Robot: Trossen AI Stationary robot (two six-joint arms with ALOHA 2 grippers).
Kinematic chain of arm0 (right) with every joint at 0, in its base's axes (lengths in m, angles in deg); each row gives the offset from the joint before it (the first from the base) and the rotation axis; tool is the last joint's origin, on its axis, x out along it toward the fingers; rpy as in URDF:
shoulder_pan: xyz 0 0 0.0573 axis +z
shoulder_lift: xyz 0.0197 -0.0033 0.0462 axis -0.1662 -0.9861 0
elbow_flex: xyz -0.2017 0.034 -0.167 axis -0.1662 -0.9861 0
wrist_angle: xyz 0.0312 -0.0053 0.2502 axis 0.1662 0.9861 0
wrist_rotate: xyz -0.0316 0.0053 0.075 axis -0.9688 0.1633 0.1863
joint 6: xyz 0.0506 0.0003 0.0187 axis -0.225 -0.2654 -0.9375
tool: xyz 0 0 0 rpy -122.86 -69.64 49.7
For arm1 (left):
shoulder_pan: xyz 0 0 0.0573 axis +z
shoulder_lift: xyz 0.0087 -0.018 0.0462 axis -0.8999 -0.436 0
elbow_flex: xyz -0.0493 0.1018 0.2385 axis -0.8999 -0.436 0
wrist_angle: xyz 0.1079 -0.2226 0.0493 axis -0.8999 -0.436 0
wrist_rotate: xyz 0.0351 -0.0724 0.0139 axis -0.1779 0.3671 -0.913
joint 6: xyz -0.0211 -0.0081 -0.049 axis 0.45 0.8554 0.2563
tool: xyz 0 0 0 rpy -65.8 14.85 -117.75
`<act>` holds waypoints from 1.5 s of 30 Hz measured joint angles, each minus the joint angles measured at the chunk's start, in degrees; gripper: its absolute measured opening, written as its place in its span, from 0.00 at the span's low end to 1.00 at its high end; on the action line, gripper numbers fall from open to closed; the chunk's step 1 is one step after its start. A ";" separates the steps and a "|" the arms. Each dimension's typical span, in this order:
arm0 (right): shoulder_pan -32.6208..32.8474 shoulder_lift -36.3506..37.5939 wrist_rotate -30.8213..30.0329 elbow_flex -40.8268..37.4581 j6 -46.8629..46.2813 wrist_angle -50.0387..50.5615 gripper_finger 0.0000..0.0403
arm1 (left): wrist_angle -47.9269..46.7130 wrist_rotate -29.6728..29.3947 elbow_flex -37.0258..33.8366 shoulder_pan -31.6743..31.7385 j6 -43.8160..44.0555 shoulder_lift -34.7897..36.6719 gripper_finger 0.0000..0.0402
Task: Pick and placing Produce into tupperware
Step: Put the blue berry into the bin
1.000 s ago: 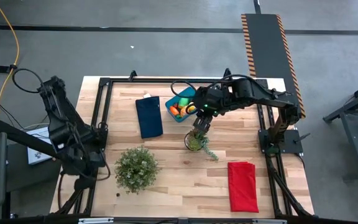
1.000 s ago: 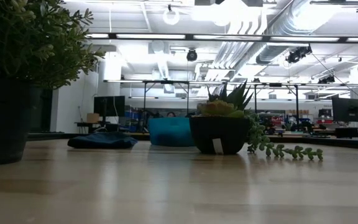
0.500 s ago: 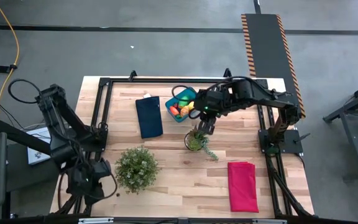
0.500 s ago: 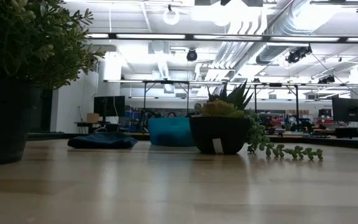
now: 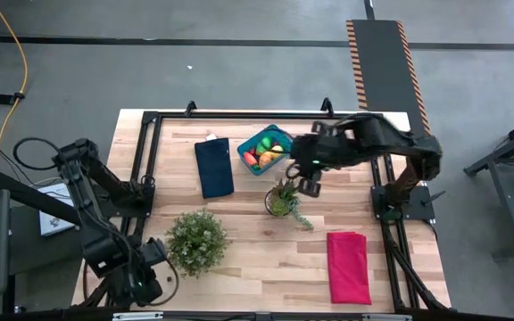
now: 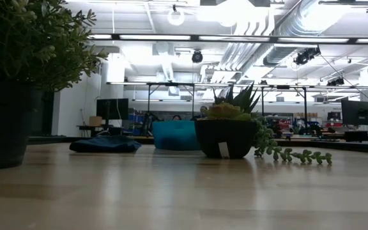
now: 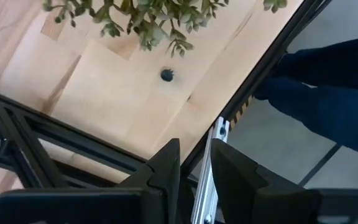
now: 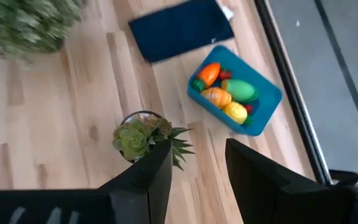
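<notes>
The blue tupperware (image 5: pixel 244 147) stands at the table's far middle with the produce (image 5: pixel 264 153) lying inside it. In the right wrist view I see a carrot (image 8: pixel 209 73), a green oval (image 8: pixel 240 90), an orange oval (image 8: pixel 216 96) and a yellow lemon (image 8: pixel 235 112) in the tub (image 8: pixel 265 107). My right gripper (image 5: pixel 309 185) hangs open and holds nothing, to the right of the tub and above the spiky plant (image 5: pixel 279 201). My left gripper (image 7: pixel 194 177) is nearly closed and holds nothing. It points down over the table's near left corner (image 5: pixel 150 272).
A bushy potted plant (image 5: pixel 194 241) stands near my left gripper. A dark blue cloth (image 5: pixel 213 167) lies left of the tub. A red cloth (image 5: pixel 348 266) lies at the near right. A black frame rail (image 7: pixel 73 146) runs along the table's edge.
My left gripper has swung toward the table's near edge, past the bushy plant, and tipped further down. My right gripper has drawn away from the tub toward the table's right edge and rolled a little. The produce and the tub have stayed still.
</notes>
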 joint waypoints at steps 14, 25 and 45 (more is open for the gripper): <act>10.59 19.91 -13.67 -12.62 -16.72 -1.04 0.35 | 0.85 -9.41 -0.02 -1.86 0.04 -2.32 0.20; 12.65 32.29 -17.07 -34.72 -25.88 -8.26 0.35 | -0.82 -17.80 -0.14 -7.66 6.64 -4.53 0.20; 12.64 39.95 -16.35 -46.69 -30.08 -14.82 0.35 | 2.26 -18.05 -0.15 -7.54 7.14 -12.78 0.20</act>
